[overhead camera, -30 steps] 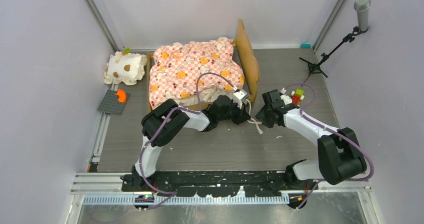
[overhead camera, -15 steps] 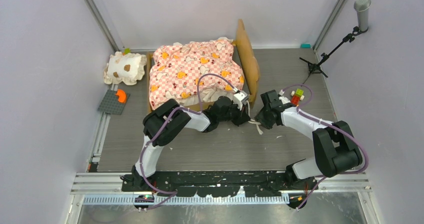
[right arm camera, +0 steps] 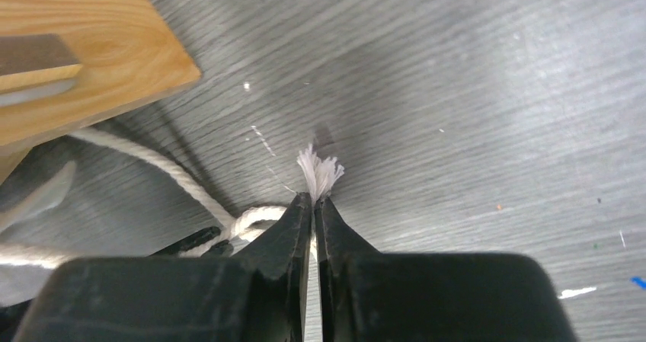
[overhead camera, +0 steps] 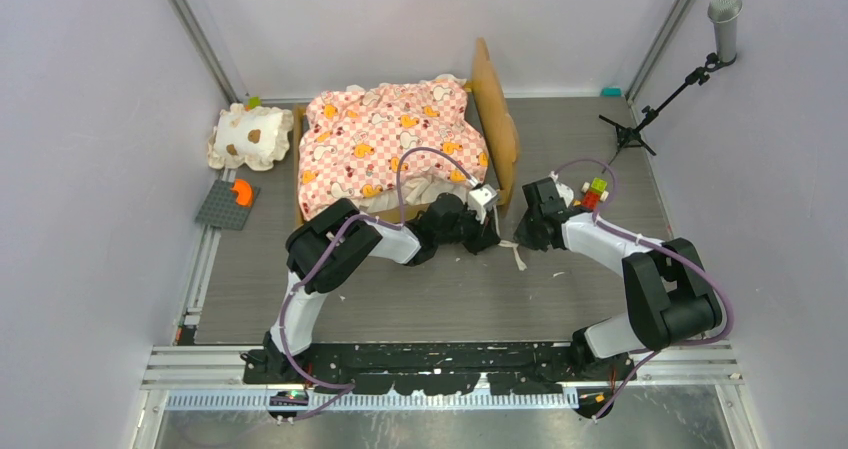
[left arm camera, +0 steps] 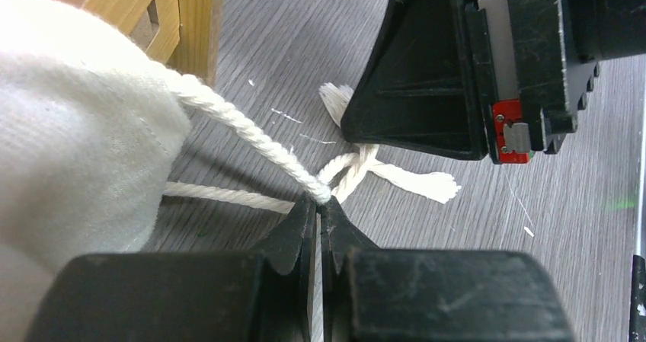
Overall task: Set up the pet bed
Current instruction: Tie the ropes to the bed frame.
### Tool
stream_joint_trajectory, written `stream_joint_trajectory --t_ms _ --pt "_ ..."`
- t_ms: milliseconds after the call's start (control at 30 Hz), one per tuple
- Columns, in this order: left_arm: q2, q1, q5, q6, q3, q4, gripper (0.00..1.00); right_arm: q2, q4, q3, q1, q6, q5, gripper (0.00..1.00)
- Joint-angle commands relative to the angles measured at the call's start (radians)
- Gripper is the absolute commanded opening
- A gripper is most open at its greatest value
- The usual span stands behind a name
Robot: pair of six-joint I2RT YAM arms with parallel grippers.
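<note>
Left wrist view gave me the left end effector [left arm camera: 320,205] with its jaws pressed together on a white twisted cord [left arm camera: 244,132]. The cord ran up and to the left from the fingertips into a bunched white cloth [left arm camera: 76,136]. A second strand lay flat on the surface [left arm camera: 251,45] below the taut one. Loose cord ends crossed just ahead of the fingertips.

On the right wrist view, the right end effector [right arm camera: 313,201] was closed too. It pinched the cord at its very end, and a short frayed tuft stuck out just past the fingertips. More cord looped away to its left, under a light wooden corner of the bed frame [right arm camera: 84,60]. The two end effectors sat tip to tip, low over the surface. In the left wrist view the right one filled the space just ahead, its lower edge over the crossed ends.

From the top external view I saw the bed [overhead camera: 385,139] just beyond the left end effector and to its left. Its pink checkered blanket with orange animals lay rumpled on top. The wavy headboard [overhead camera: 497,119] stood upright on the side nearest the right end effector, just beyond both sets of fingertips.

A cream pillow with brown spots [overhead camera: 250,136] lay off the bed, well to the left of both arms. A grey plate with an orange piece [overhead camera: 230,203] was near it. Some coloured blocks [overhead camera: 596,191] sat just right of the right wrist. A stand [overhead camera: 640,119] was farther beyond on that side.
</note>
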Motion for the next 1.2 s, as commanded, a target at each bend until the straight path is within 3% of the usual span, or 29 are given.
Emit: stream_joint_trajectory --t_ms 0,267,433,600,1167 --pt "-0.022 -0.005 0.019 0.052 0.015 -0.009 0.00 -0.014 0.105 0.017 -0.004 -0.177 -0.044 0.13" --pt "-0.036 -0.004 0.037 0.075 0.011 -0.021 0.00 -0.050 0.368 -0.073 -0.005 -0.269 -0.121 0.17" --pt "-0.046 -0.005 0.048 0.072 0.009 -0.017 0.00 -0.012 0.431 -0.073 -0.007 -0.270 -0.131 0.08" --pt "-0.055 -0.005 0.050 0.072 0.002 -0.016 0.00 0.005 0.561 -0.111 -0.007 -0.244 -0.235 0.05" --pt "-0.077 -0.003 0.032 0.052 -0.059 0.031 0.05 0.090 0.685 -0.136 -0.032 -0.212 -0.430 0.02"
